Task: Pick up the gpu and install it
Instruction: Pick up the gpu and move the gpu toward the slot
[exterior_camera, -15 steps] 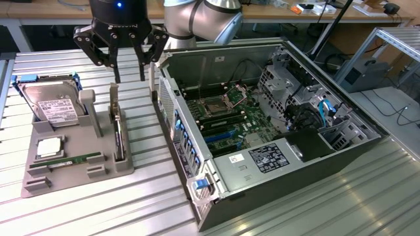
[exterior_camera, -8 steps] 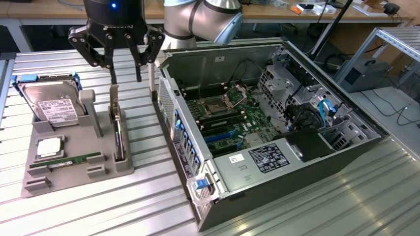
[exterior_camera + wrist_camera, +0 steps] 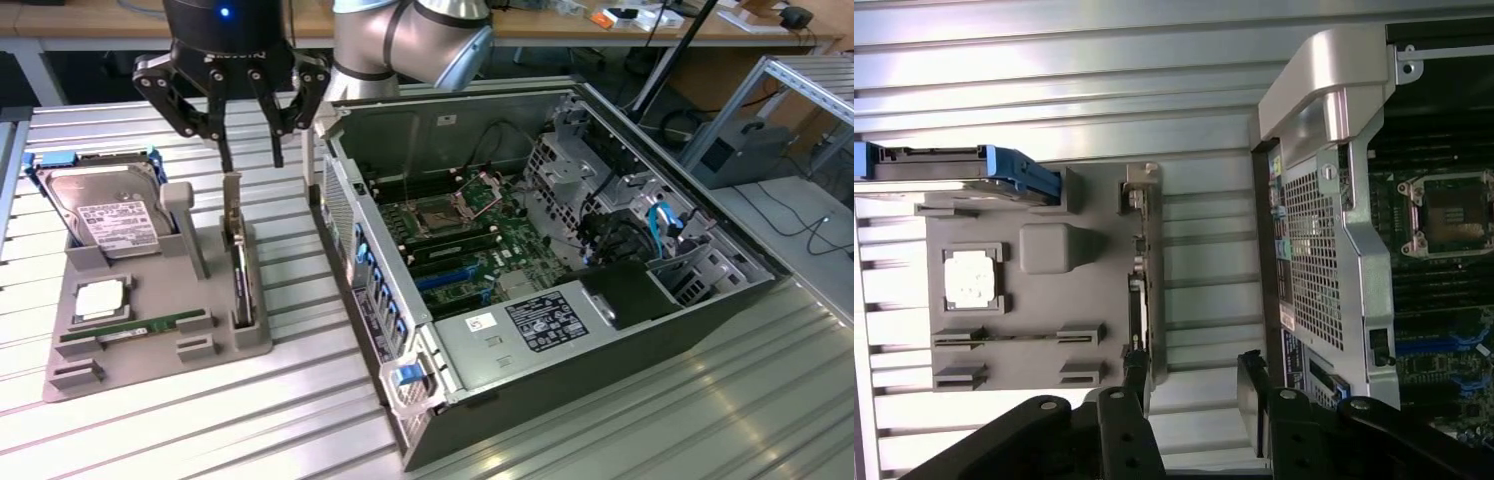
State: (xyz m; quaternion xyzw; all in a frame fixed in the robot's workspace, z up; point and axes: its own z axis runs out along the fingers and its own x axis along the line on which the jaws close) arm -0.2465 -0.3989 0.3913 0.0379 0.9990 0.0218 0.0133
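Here the hand [image 3: 252,160] hangs open, pointing straight down, just above the gpu [image 3: 239,262] standing on edge.

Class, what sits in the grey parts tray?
Hard drive, processor chip, green memory stick, and the gpu standing on edge; its lower edge is hidden inside the tray.

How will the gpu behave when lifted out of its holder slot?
Probably stiff: the gpu is a thin flat board standing on edge in the grey holder. Likely light, but apt to twist if gripped off-centre, given its narrow top edge under the open gripper. It may bind if pulled at an angle.
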